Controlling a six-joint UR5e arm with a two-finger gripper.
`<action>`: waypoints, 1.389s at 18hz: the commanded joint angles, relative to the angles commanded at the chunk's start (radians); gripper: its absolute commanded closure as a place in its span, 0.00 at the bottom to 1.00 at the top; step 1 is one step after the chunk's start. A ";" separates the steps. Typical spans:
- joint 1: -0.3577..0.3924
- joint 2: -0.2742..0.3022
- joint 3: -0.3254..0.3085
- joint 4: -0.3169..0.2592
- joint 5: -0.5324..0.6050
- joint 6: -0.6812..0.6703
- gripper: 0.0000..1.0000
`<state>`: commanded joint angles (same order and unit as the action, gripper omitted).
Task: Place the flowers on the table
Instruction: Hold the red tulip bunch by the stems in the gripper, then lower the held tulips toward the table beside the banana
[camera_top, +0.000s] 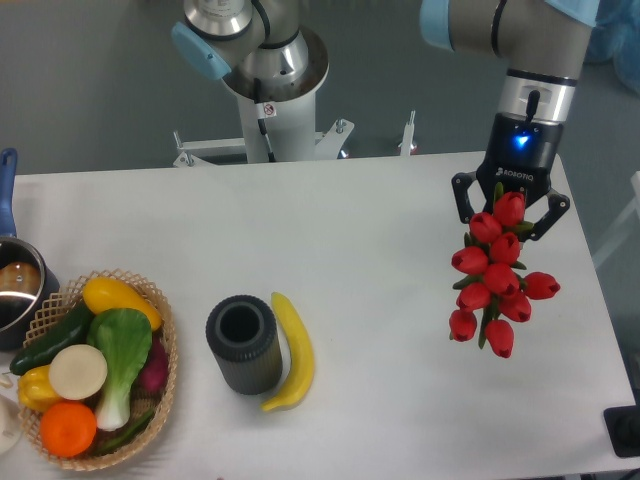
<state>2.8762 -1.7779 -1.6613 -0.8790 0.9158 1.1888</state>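
The flowers (497, 278), a bunch of red tulip buds with bits of green leaf, hang over the right side of the white table (380, 240). My gripper (509, 212) is directly above them, shut on the top of the bunch, its black fingers on either side of the uppermost bud. The buds point down and toward the camera; the stems are hidden behind the buds and the gripper. I cannot tell whether the lowest buds touch the tabletop.
A dark grey cylinder cup (243, 343) stands mid-table with a banana (291, 351) beside it. A wicker basket (150, 425) of vegetables and fruit sits at the front left, a pot (17, 285) behind it. The robot base (268, 95) stands at the back.
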 joint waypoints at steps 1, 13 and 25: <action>0.000 0.000 -0.005 0.000 0.000 0.000 0.62; 0.002 0.003 -0.015 -0.005 0.002 -0.011 0.62; -0.064 -0.002 -0.043 -0.098 0.201 -0.014 0.63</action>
<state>2.8118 -1.7795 -1.7042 -0.9768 1.1164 1.1750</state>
